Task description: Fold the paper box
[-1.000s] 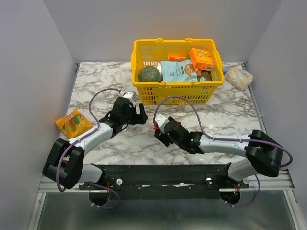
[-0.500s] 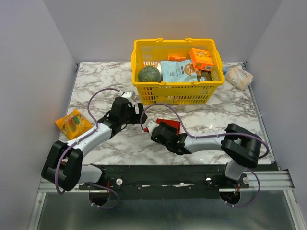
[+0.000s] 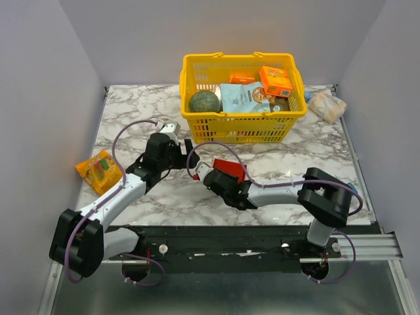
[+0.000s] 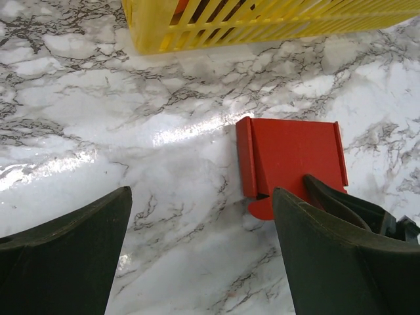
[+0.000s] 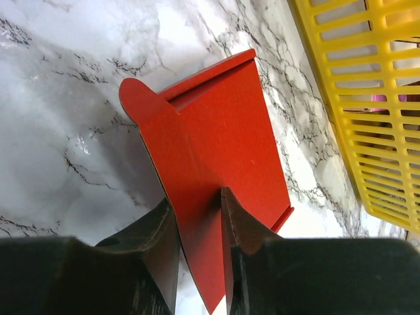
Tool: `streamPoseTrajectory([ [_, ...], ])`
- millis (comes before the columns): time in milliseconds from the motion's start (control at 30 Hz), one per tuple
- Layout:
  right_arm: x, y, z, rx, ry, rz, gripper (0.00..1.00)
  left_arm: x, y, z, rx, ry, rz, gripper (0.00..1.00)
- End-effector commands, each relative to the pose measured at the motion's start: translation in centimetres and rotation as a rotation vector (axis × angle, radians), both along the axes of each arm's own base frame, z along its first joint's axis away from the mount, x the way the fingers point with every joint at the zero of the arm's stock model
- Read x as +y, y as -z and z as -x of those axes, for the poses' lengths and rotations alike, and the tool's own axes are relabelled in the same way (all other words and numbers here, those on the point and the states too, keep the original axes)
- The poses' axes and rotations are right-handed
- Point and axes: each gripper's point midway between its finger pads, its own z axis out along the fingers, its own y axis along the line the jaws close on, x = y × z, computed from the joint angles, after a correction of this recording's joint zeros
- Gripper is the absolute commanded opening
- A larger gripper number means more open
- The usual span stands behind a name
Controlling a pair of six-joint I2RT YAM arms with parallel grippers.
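On marble table (image 3: 131,111): R gripper (image 5: 197,200) pinching red cardboard paper box (image 5: 223,118); L gripper (image 4: 200,197) wide open, empty.
Slip risk: shallow edge pinch.

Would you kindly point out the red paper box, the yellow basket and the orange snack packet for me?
paper box (image 5: 223,151), right wrist view, flat middle panel.
yellow basket (image 3: 236,128), top view, front wall.
snack packet (image 3: 100,170), top view, its centre.

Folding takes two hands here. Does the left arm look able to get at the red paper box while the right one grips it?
Probably yes: the left fingers hang open beside the paper box, bare marble between; the right fingers hold only one edge.
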Motion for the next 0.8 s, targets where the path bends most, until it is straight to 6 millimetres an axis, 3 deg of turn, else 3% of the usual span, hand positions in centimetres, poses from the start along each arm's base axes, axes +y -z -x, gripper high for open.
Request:
streamPoseTrajectory([
  [0, 0.3, -0.3, 2.4, 0.130, -0.041, -0.055, 0.25, 0.2, -2.3, 1.4, -0.012, 0.015, 0.039, 0.96],
  [100, 0.6, -2.2, 3.6, 0.181, -0.064, -0.133, 0.24, 0.0, -2.4, 2.7, 0.004, 0.030, 0.078, 0.98],
  [200, 0.9, -3.6, 4.7, 0.215, -0.091, -0.201, 0.23, -0.3, -1.1, 3.8, 0.059, 0.043, 0.106, 0.98],
  [300, 1.0, -4.4, 5.4, 0.246, -0.104, -0.235, 0.22, -1.0, 0.1, 4.6, 0.108, 0.073, 0.140, 0.99],
  [367, 1.5, -4.8, 6.5, 0.296, -0.142, -0.268, 0.22, -1.8, -0.2, 4.7, 0.110, 0.098, 0.187, 0.99],
  [467, 2.2, -6.6, 8.1, 0.358, -0.201, -0.334, 0.21, -1.9, -2.2, 5.0, 0.037, 0.133, 0.201, 0.99],
  [600, 2.0, -7.9, 8.9, 0.429, -0.237, -0.398, 0.20, 0.1, -4.5, 5.4, -0.046, 0.065, 0.155, 0.99],
  [767, 1.8, -9.1, 10.1, 0.561, -0.304, -0.511, 0.18, 0.1, -7.6, 8.3, -0.097, 0.168, 0.173, 0.99],
])
